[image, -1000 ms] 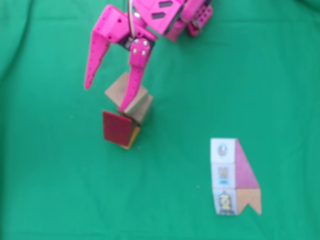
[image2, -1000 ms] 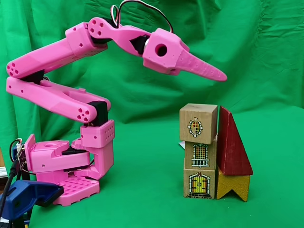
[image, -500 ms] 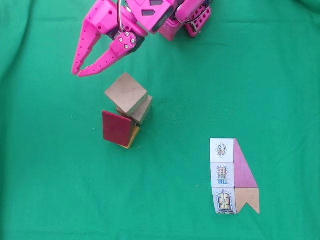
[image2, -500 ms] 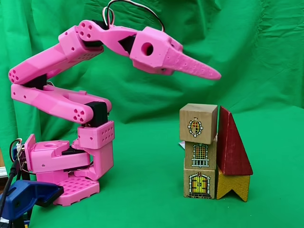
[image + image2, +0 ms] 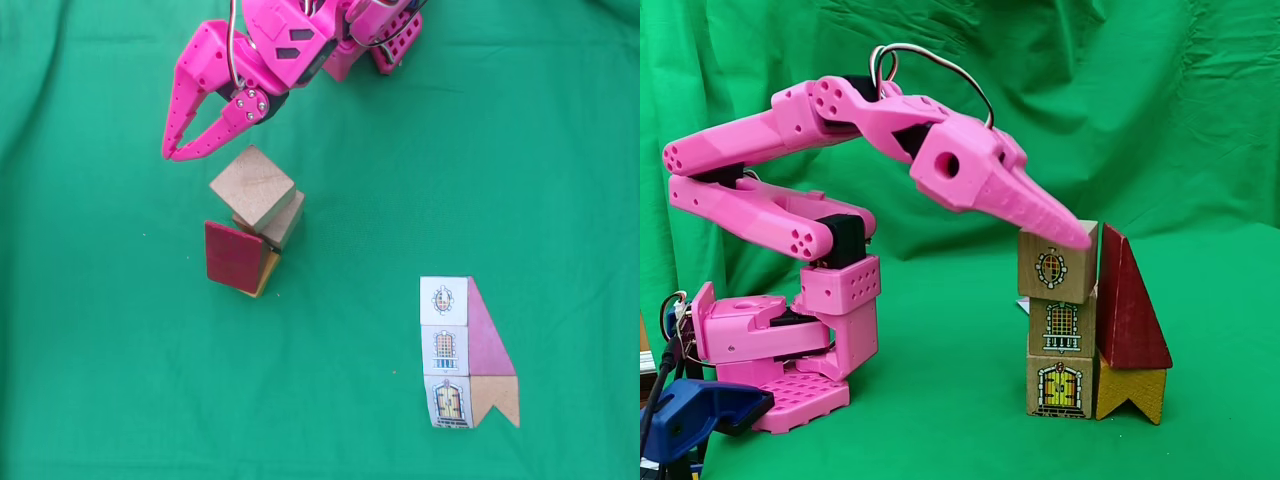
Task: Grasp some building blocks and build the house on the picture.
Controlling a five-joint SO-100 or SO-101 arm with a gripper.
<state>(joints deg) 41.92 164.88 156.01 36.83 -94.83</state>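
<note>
Pink arm's jaws (image 5: 182,155) nearly closed, tips a sliver apart, gripping nothing. From above they hang at 11 o'clock of the house (image 5: 252,222), just off its top cube (image 5: 253,186).

In a fixed view from the side the jaws (image 5: 1078,238) overlap that top cube (image 5: 1058,262); contact cannot be told.

Three pale cubes stacked; dark red wedge (image 5: 1128,306) on the orange notched block (image 5: 1132,390), at their 3 o'clock.

The picture (image 5: 468,352) lies flat on the green bench (image 5: 120,380), 4 o'clock of the house, well apart.

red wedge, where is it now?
The red wedge stands upright on the notched yellow block, on the right of the cube stack in that fixed view.
</note>
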